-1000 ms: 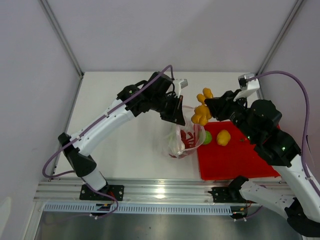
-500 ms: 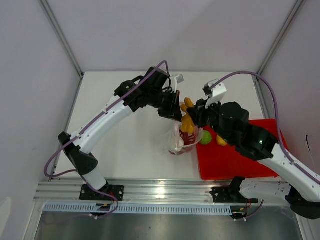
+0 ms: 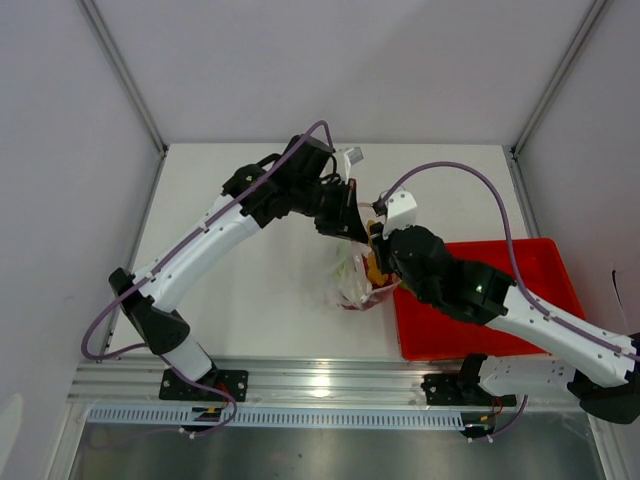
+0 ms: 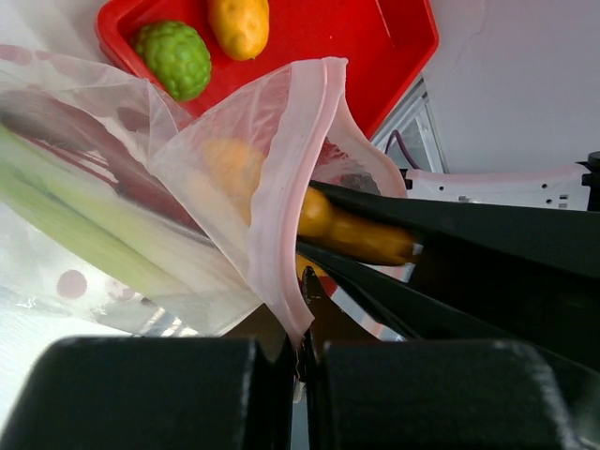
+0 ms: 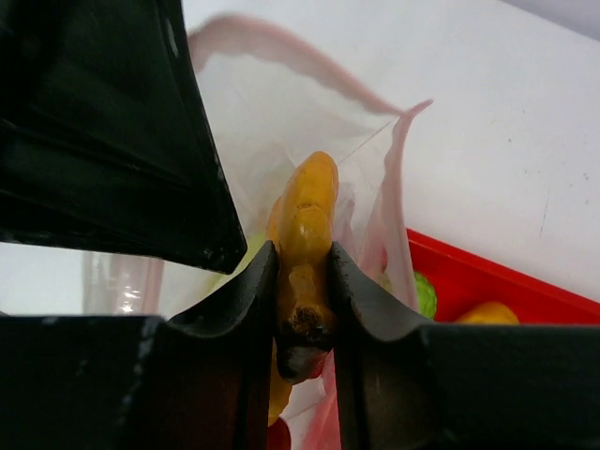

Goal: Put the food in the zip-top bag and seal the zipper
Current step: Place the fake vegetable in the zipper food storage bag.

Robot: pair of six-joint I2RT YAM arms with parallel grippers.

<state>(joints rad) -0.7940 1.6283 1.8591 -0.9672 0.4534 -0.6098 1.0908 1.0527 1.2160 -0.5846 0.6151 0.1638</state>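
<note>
The clear zip-top bag [image 3: 352, 286] stands on the table, and its pink zipper [image 4: 278, 192] is gaping. My left gripper [image 4: 305, 352] is shut on the bag's mouth edge and holds it up. My right gripper [image 5: 302, 272] is shut on a yellow banana-like piece of food [image 5: 305, 220] and reaches down into the bag's mouth [image 3: 374, 262]. Inside the bag lie a long pale-green stalk [image 4: 80, 220] and something red. A round green fruit [image 4: 174, 58] and a yellow piece [image 4: 240, 24] remain on the red tray [image 4: 375, 56].
The red tray [image 3: 480, 315] lies right of the bag, partly under my right arm. The left gripper's black body [image 5: 103, 122] is close beside the right fingers. White walls close in the table at the back and sides.
My right gripper has carried the yellow piece leftward and down from above the tray's corner into the bag's mouth. The left gripper has kept hold of the bag's edge, shifting slightly.
</note>
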